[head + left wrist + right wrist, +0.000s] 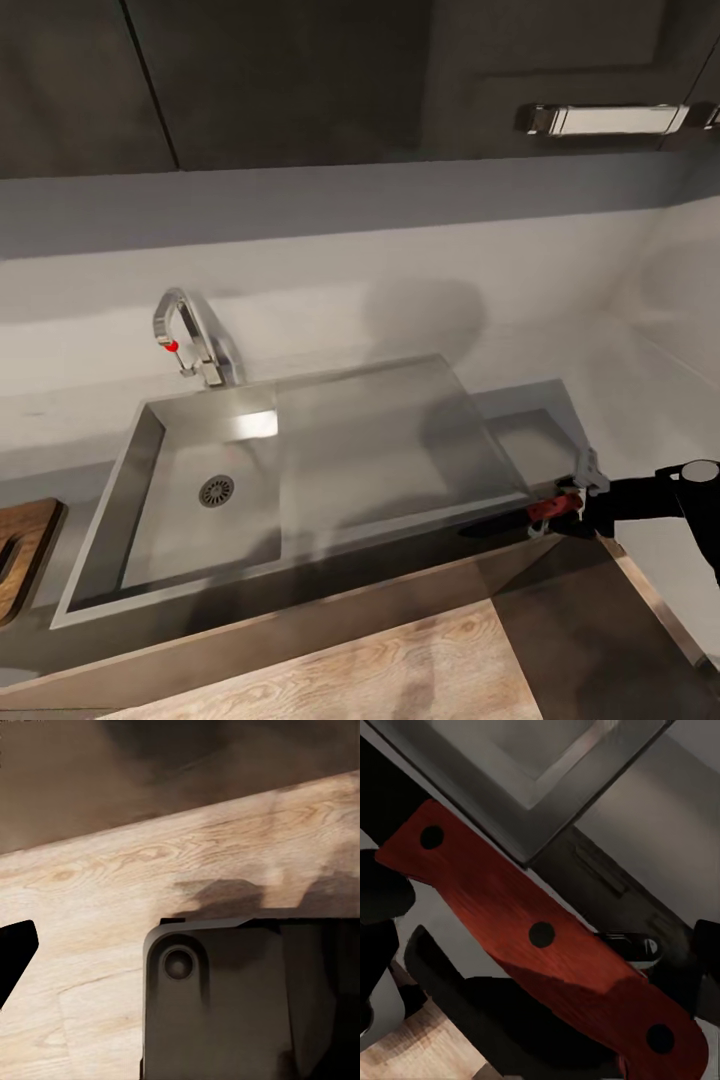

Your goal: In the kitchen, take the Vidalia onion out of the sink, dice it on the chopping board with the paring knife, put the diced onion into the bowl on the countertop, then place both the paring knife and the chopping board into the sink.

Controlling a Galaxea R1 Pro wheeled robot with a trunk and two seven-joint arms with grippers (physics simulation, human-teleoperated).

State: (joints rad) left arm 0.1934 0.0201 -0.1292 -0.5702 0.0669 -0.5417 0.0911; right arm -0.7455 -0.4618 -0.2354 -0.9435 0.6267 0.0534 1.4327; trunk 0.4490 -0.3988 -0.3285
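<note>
The steel sink [105, 510] has its basin on the left and a flat drainboard [400, 440] on the right. My right gripper [568, 498] is shut on the paring knife [545, 510] by its red handle, at the drainboard's front right corner. The dark blade [490, 526] points left along the sink's front rim. Close up, the red riveted handle [540, 937] crosses the sink's corner [529, 832]. A corner of the brown chopping board [20, 555] lies on the countertop [540, 430] left of the sink. The onion and bowl are out of view. One black left fingertip [15, 956] hangs over the floor.
A chrome faucet [195, 340] with a red knob stands behind the basin, and a round drain [216, 490] sits in the basin floor. Black upper cabinets with a chrome handle [610, 120] hang above. Light wood floor [150, 870] and part of my dark base [225, 1005] lie below.
</note>
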